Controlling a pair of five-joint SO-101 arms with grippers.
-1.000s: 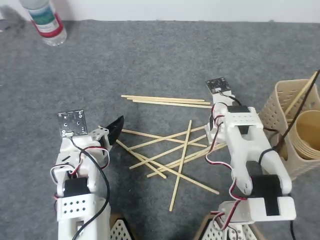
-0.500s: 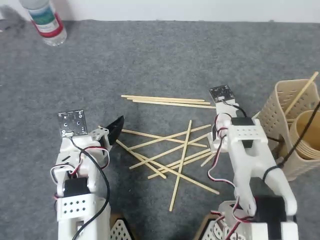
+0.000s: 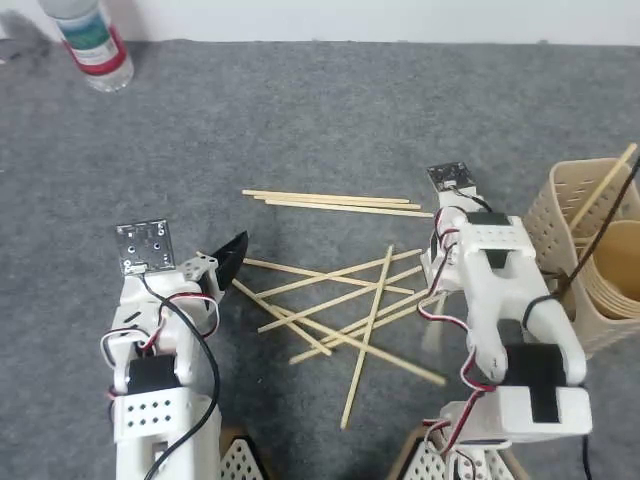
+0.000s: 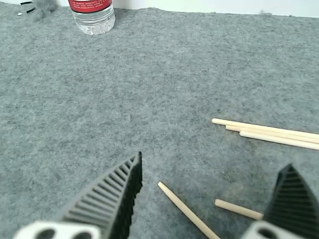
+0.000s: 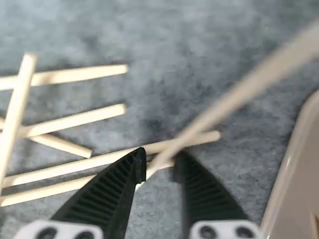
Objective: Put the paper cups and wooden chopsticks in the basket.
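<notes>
Left gripper (image 4: 214, 167) at the near left, low over the grey mat (image 3: 300, 110), jaws spread wide, two loose stick ends on the mat under the gap. Right gripper (image 5: 159, 162) at the right end of the pile, just left of the basket (image 3: 557, 215), jaws nearly together and closing around one chopstick (image 5: 234, 94) partway along it. That stick tilted up off the mat and slanting away toward the basket side, its outline blurred. Loose chopsticks (image 3: 340, 300) scattered crosswise on the mat between the two arms, several overlapping. Three more (image 3: 340, 203) lying side by side just beyond the pile, parallel and touching or nearly so. Basket upright at the right edge of the table, close beside the right arm (image 3: 500, 290). Paper cups (image 3: 615, 260) stacked inside the basket. Single stick (image 3: 607, 178) already in the basket, leaning and poking out over the far rim. Water bottle (image 3: 92, 38) at the far left corner, well apart from everything else.
</notes>
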